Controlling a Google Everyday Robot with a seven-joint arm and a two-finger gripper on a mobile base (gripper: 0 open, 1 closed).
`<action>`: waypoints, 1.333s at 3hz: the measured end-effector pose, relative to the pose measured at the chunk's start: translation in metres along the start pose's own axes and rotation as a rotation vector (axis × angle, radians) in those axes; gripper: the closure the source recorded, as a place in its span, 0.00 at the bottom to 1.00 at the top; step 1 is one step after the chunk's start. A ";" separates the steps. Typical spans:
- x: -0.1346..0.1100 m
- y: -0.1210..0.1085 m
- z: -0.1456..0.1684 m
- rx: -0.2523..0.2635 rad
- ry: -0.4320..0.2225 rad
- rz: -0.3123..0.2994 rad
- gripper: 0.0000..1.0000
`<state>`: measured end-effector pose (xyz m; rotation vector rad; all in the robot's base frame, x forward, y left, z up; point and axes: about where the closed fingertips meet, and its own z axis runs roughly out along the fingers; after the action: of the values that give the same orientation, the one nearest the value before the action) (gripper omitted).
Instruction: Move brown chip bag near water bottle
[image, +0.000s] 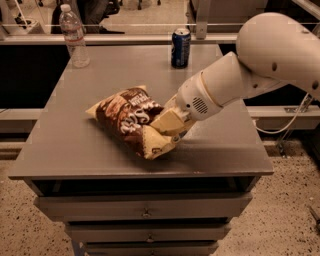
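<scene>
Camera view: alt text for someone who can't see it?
A white robot arm's claw grips one end of a brown chip bag on a grey table. A water bottle stands at its back left corner, a blue soda can mid-back.
</scene>
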<state>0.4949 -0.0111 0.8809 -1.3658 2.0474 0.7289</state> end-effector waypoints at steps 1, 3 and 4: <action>-0.012 -0.026 -0.061 0.150 -0.047 -0.028 1.00; -0.029 -0.047 -0.040 0.145 -0.069 -0.059 1.00; -0.060 -0.082 -0.009 0.142 -0.099 -0.105 1.00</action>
<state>0.5894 -0.0070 0.9192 -1.3185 1.8973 0.5830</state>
